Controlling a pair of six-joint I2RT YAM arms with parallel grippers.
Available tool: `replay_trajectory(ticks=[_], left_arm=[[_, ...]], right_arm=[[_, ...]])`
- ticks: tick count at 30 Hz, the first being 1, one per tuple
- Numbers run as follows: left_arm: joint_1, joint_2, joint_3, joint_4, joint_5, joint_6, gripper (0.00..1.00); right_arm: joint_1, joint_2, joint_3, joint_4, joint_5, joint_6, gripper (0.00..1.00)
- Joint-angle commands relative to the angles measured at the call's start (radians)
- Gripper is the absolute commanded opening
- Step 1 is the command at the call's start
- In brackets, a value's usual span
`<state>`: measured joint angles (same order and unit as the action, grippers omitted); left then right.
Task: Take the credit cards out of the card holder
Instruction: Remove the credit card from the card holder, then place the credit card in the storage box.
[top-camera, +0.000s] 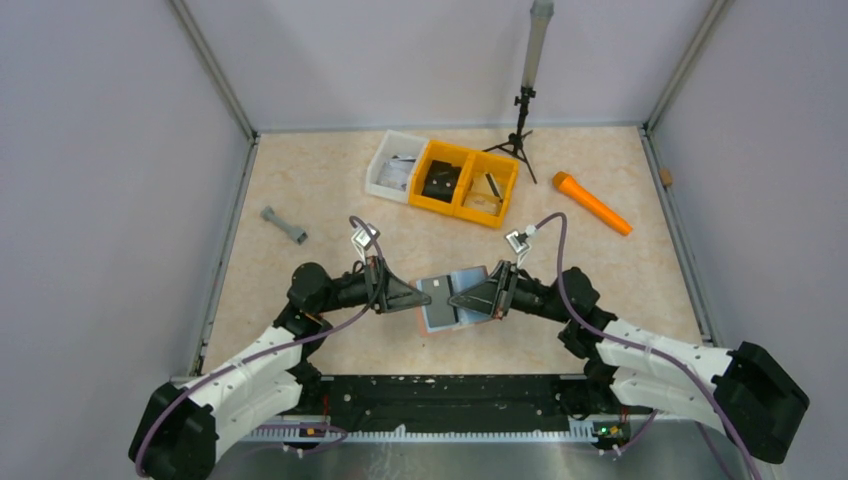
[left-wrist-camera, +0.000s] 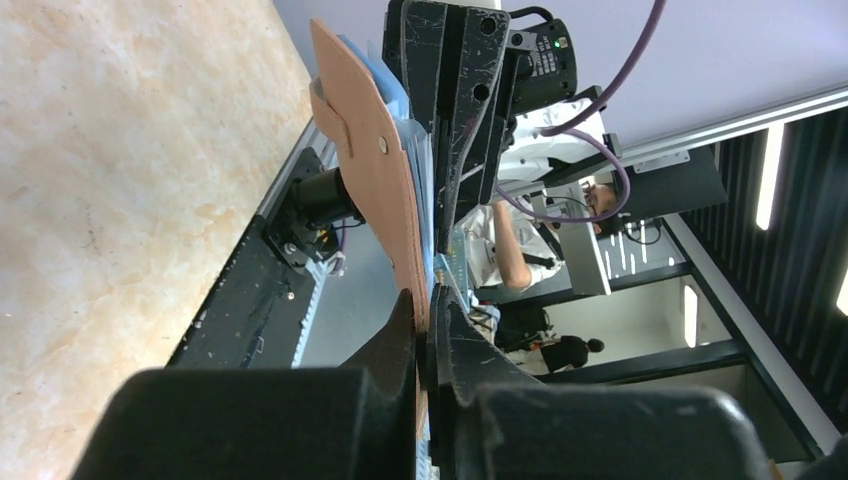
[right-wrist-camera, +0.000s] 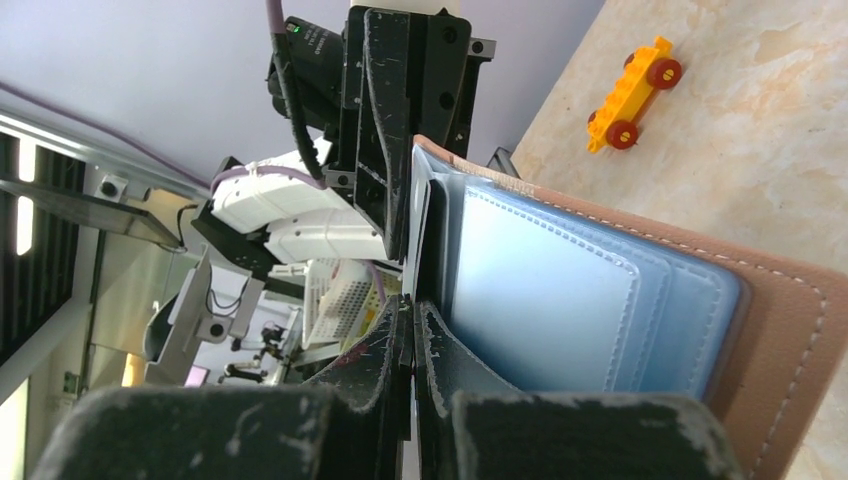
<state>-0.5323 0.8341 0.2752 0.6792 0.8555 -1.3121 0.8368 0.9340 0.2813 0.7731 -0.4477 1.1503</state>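
Observation:
Both grippers meet above the middle of the table with the card holder (top-camera: 441, 291) lifted between them. Its outside is reddish-brown (left-wrist-camera: 370, 170) and its inside pale blue (right-wrist-camera: 540, 290). My left gripper (left-wrist-camera: 425, 300) is shut on the holder's brown edge; from above it (top-camera: 414, 297) sits at the holder's left side. My right gripper (right-wrist-camera: 410, 310) is shut on a thin credit card (right-wrist-camera: 421, 225), seen edge-on beside the blue pockets. From above, the right gripper (top-camera: 456, 300) lies over the holder, with a dark card face (top-camera: 438, 316) below it. The opposite gripper (right-wrist-camera: 400, 110) fills the background.
At the back stand a white bin (top-camera: 395, 165) and two yellow bins (top-camera: 468, 180), with a small black tripod (top-camera: 520, 135) beside them. An orange tool (top-camera: 592, 203) lies at the right, a grey dumbbell-shaped piece (top-camera: 284, 225) at the left. A yellow toy car (right-wrist-camera: 630, 92) rests on the table.

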Motion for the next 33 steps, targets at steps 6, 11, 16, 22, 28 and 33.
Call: replay_trajectory(ticks=[6, 11, 16, 22, 28, 33], left_arm=[[-0.004, 0.003, 0.006, 0.219, 0.027, -0.105, 0.0], [-0.004, -0.002, 0.007, 0.204, 0.031, -0.098, 0.0], [0.001, -0.052, 0.088, -0.194, -0.005, 0.12, 0.0], [0.037, -0.107, 0.245, -0.807, -0.203, 0.425, 0.0], [0.08, -0.09, 0.339, -1.072, -0.34, 0.554, 0.0], [0.122, -0.06, 0.352, -1.127, -0.372, 0.588, 0.0]], right_arm=[[-0.078, -0.043, -0.018, 0.066, -0.058, 0.013, 0.0], [-0.097, -0.044, -0.024, 0.068, -0.078, 0.018, 0.0], [-0.179, -0.089, -0.014, -0.058, -0.096, -0.028, 0.0], [-0.254, -0.119, 0.178, -0.543, -0.02, -0.375, 0.0], [-0.254, 0.027, 0.431, -0.781, 0.133, -0.739, 0.0], [-0.254, 0.262, 0.675, -0.889, 0.228, -0.958, 0.0]])
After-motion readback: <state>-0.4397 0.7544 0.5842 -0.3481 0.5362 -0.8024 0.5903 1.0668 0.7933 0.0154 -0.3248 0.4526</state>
